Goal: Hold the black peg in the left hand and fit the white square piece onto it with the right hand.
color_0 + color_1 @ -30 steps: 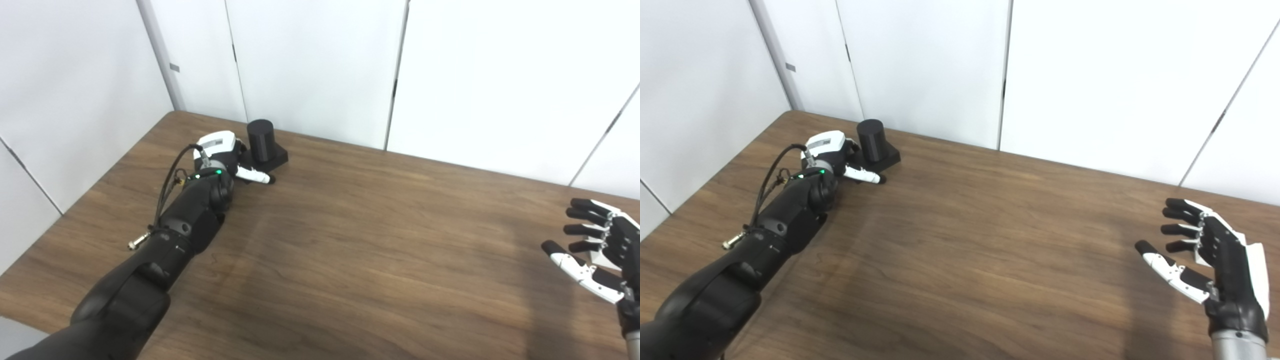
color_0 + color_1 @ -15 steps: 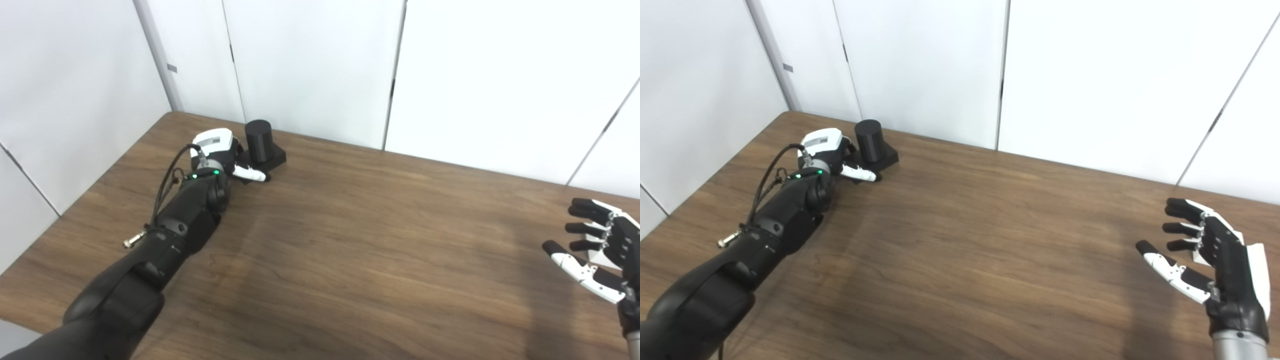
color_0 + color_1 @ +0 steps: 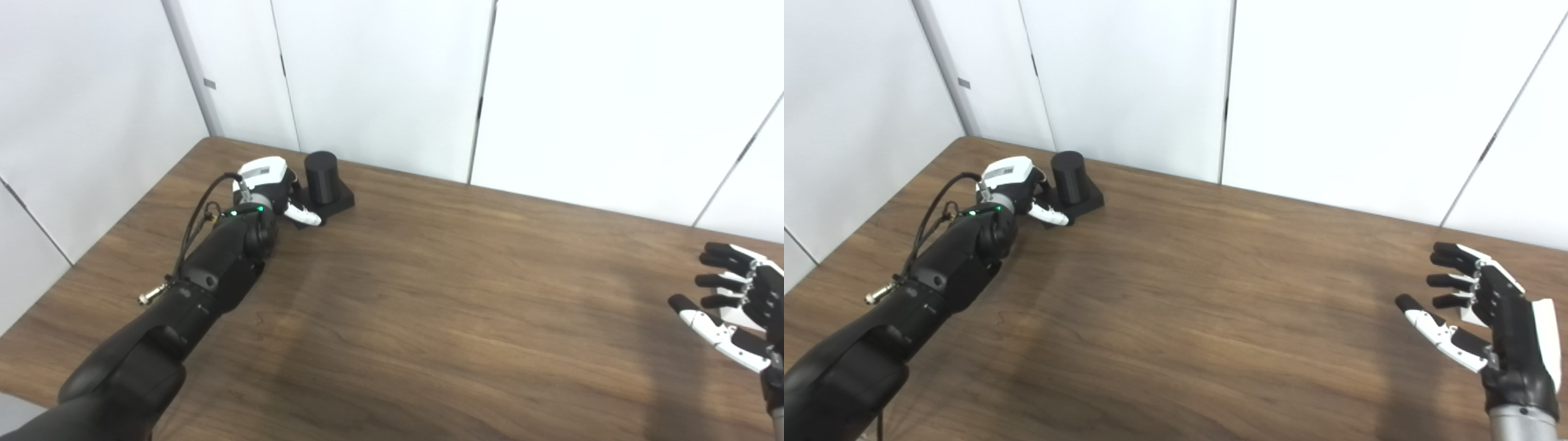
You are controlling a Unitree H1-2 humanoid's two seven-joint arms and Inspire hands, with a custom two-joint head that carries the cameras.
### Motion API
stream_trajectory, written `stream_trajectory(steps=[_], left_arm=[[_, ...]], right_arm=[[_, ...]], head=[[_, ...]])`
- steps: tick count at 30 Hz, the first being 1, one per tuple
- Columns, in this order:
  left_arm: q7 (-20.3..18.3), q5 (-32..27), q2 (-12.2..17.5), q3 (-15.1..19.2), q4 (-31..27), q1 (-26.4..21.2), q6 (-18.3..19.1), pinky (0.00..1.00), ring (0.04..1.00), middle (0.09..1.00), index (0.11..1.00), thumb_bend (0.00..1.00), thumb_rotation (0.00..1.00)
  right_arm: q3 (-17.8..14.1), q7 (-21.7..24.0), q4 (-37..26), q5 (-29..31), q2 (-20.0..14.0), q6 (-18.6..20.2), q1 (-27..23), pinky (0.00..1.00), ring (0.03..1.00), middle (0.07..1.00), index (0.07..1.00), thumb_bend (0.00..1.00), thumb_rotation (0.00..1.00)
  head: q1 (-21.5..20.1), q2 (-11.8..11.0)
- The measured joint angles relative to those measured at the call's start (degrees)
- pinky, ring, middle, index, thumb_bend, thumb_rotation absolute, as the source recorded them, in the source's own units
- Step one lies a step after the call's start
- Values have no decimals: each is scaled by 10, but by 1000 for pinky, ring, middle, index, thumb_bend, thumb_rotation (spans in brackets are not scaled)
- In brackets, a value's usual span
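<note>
While the left hand grips the black peg's base on the desk, the right hand hovers spread wide, holding nothing.

Dark wood-grain table; white panelled walls behind, even light.

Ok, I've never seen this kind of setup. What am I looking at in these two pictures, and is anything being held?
Both pictures come from two cameras side by side on a humanoid robot's head, looking down at a wooden table.

The left hand is at the far corner against the black peg, a cylinder on a square base; whether it grips it is unclear.

The right hand hovers open, holding nothing. A small white piece, probably the square one, peeks out behind its fingers.
</note>
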Motion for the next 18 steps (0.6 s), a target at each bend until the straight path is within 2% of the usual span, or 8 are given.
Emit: stream_trajectory(steps=[4,7,18], left_arm=[[7,-6,0,1,-6,8,-25,870,927,878,483,524,58],[14,0,0,-13,-17,12,-35,913,942,890,484,525,60],[14,2,0,-42,-122,59,-70,960,964,906,481,524,54]], right_arm=[[0,0,0,0,0,0,0,507,638,724,714,432,0],[0,0,0,0,0,0,0,510,639,728,710,434,0],[1,-1,0,-1,0,0,-2,488,626,719,704,441,0]], head=[[0,1],[-1,1],[-7,3]])
